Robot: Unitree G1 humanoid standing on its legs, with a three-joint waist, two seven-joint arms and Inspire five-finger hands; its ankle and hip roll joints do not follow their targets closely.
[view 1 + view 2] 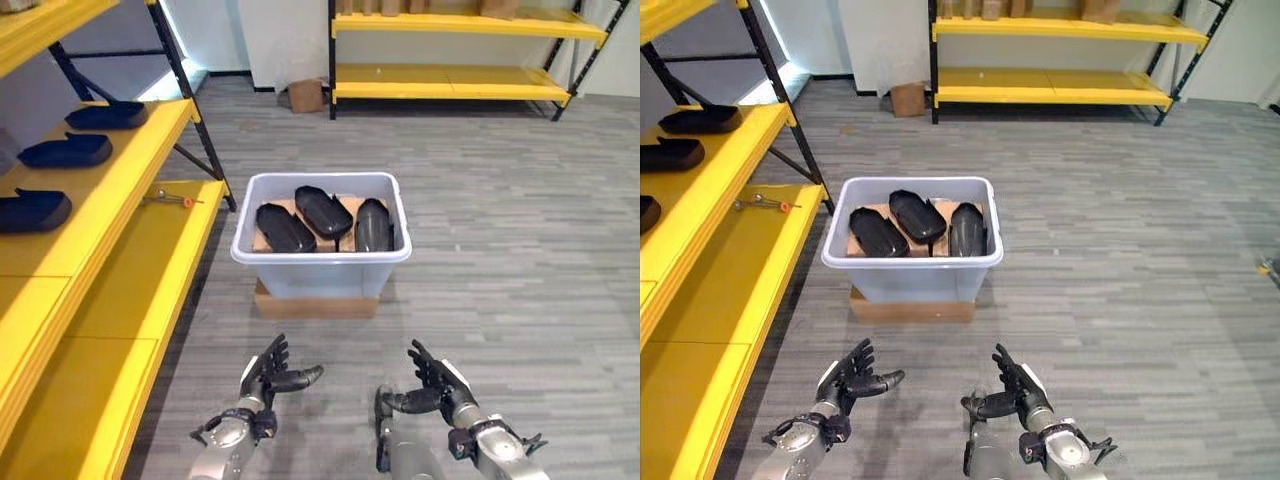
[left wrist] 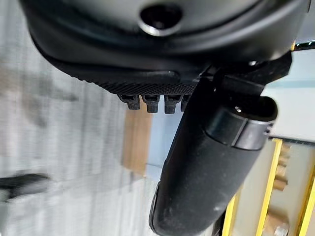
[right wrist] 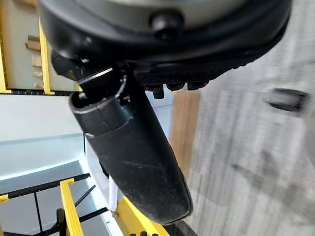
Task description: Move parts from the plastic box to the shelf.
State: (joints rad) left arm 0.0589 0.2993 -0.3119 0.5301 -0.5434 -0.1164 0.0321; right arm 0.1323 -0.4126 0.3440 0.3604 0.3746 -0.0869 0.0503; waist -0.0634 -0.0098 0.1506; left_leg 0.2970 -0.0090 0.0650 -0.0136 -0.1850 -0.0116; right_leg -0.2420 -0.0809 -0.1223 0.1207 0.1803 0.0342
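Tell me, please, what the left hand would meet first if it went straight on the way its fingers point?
Probably the near wall of the plastic box, with bare floor between; the left hand is open and holds nothing. Depth is hard to judge.

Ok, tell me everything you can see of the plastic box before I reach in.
The plastic box is a pale blue-grey, open-topped rectangular tub with a rolled rim and smooth, slightly tapering walls, apparently plastic. It stands upright on a flat brown cardboard base on the grey floor, beside the yellow shelf. Inside, three glossy black oblong parts lie on cardboard, leaning on one another. Neither hand touches it.
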